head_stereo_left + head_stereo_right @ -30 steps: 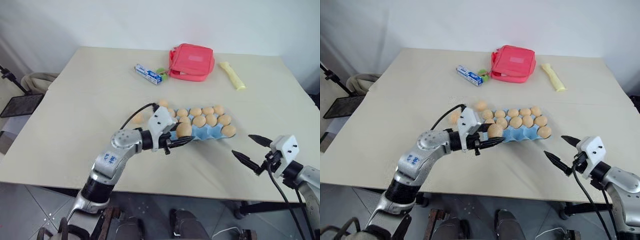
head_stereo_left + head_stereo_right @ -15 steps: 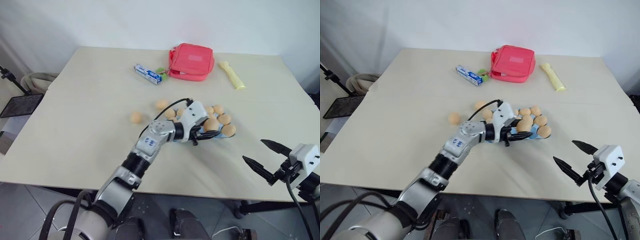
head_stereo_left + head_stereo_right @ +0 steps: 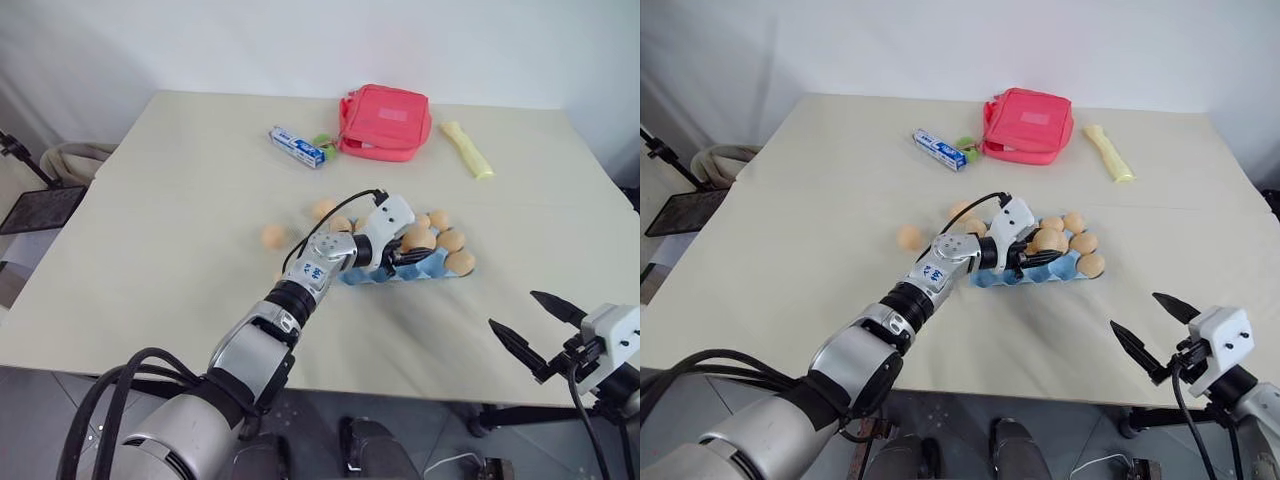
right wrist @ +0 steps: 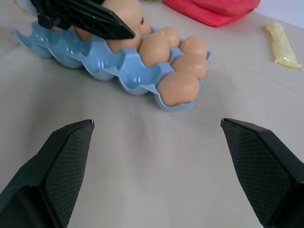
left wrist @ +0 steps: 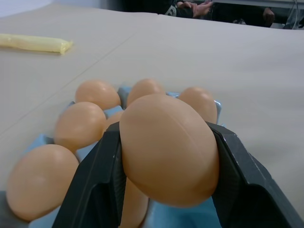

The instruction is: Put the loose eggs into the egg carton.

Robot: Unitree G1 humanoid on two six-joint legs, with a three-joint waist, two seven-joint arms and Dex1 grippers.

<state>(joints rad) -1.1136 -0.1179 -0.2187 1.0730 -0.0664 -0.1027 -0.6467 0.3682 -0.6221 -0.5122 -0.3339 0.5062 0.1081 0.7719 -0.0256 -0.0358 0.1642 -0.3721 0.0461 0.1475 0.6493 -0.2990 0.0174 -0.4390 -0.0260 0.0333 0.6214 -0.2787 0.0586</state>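
Left gripper (image 5: 166, 190) pinches one egg (image 5: 168, 149) across its middle, over the egg carton (image 3: 432, 268). Smooth, fragile, slippery I reckon, so I squeeze lightly. Two loose eggs (image 3: 272, 235) wait on the table. Right gripper (image 3: 540, 331) gapes empty.

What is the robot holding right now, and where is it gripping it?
The left gripper holds one egg over the egg carton, a black finger on each side. The right gripper is open, holding nothing.

Egg carton (image 3: 400, 270) mid-counter (image 3: 150, 260), two loose eggs (image 3: 272, 236) to its left (one further back); pouch (image 3: 383, 122) behind, near far edge.
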